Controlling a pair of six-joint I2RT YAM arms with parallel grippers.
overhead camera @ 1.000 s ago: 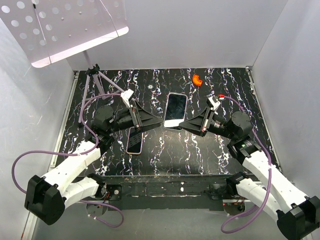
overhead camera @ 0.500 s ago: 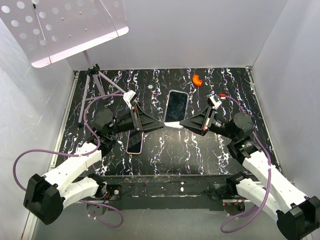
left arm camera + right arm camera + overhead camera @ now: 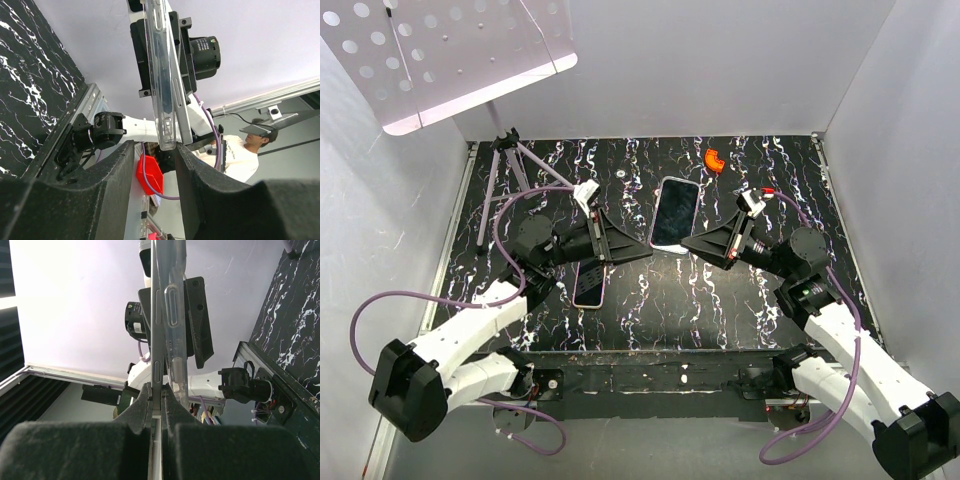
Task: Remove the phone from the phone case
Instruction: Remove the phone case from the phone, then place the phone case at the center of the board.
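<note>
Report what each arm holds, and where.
Right fingers pinch the phone by its near end. Left fingers flank the clear case, not clamped: a gap shows.

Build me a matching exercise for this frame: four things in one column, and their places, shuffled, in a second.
Things
A. dark-screened phone in a clear plastic case
B. pink-edged flat rectangle
C. small orange plastic piece
D. purple-legged black tripod

Places
1. on the far side of the black marbled table, right of centre
2. standing in the far left corner
3. raised off the table, in the middle
4. lying flat on the table, left of centre

Pairs: A-3, B-4, C-1, D-2
</note>
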